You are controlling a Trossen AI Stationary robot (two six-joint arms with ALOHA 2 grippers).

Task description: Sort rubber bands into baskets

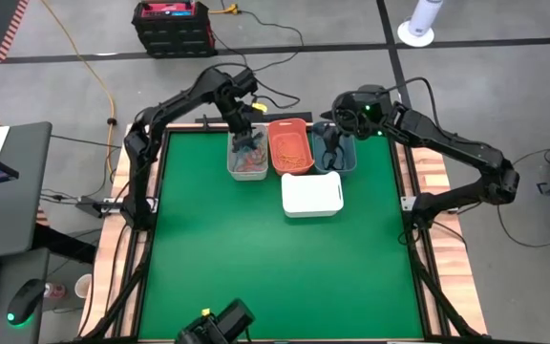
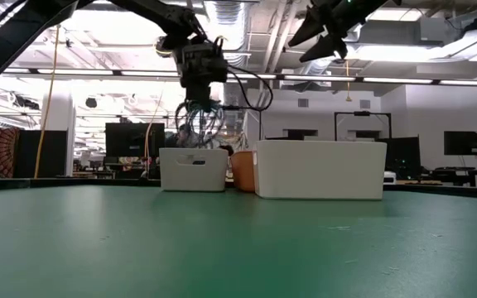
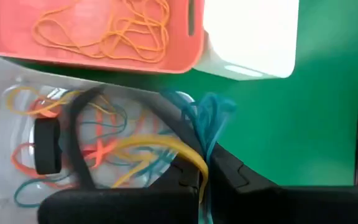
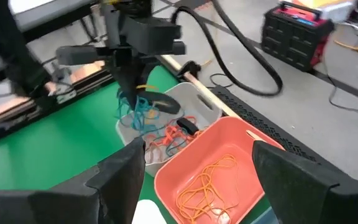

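Observation:
My left gripper [image 1: 246, 137] hangs over the light grey basket [image 1: 235, 170], shut on a tangle of teal, yellow and black rubber bands [image 3: 166, 146]. In the low view the tangle [image 2: 197, 124] dangles below the gripper [image 2: 199, 98], above the grey basket [image 2: 193, 170]. More red, yellow and teal bands [image 3: 48, 155] lie on the grey basket's floor. The coral basket [image 1: 290, 145] holds yellow-orange bands [image 3: 110, 31]. The slate-blue basket [image 1: 347, 164] and the white basket [image 1: 311, 194] stand beside it. My right gripper [image 4: 197, 180] is open and empty, high above the slate-blue basket [image 2: 325, 33]. My left gripper pinches several rubber bands together between its two fingers, with teal strands [image 3: 205, 124] and a yellow loop [image 3: 166, 144] bunched at the fingertips and a black loop [image 3: 79, 124] caught with them. The fingers point down from above. The bands hang slack below them, over the grey basket.
The four baskets stand close together at the far middle of the green table [image 1: 256, 268], with the white one nearest the front. Cables and a black-and-red case [image 1: 172, 24] lie on the floor beyond the far edge. Wooden rails [image 1: 428, 172] edge the table's sides.

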